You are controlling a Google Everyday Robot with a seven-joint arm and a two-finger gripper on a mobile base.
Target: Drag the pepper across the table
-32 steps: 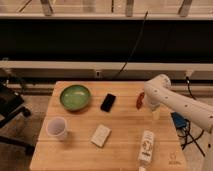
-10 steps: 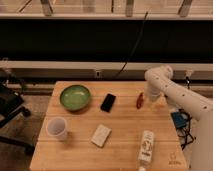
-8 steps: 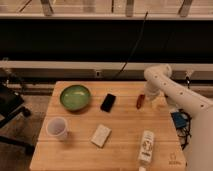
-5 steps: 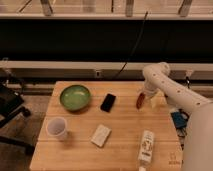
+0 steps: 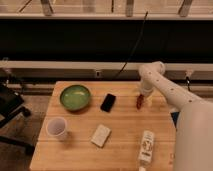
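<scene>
The pepper is a small slim red-orange object lying on the light wooden table, to the right of the black phone in the far half. My white arm reaches in from the right, and my gripper hangs right over the pepper's upper end, not touching it.
A green bowl sits at the far left. A white cup stands at the front left. A white flat packet lies in the middle front. A white bottle lies on its side at the front right.
My arm has swung left and the gripper has come over the pepper. The pepper and the other objects have stayed in place.
</scene>
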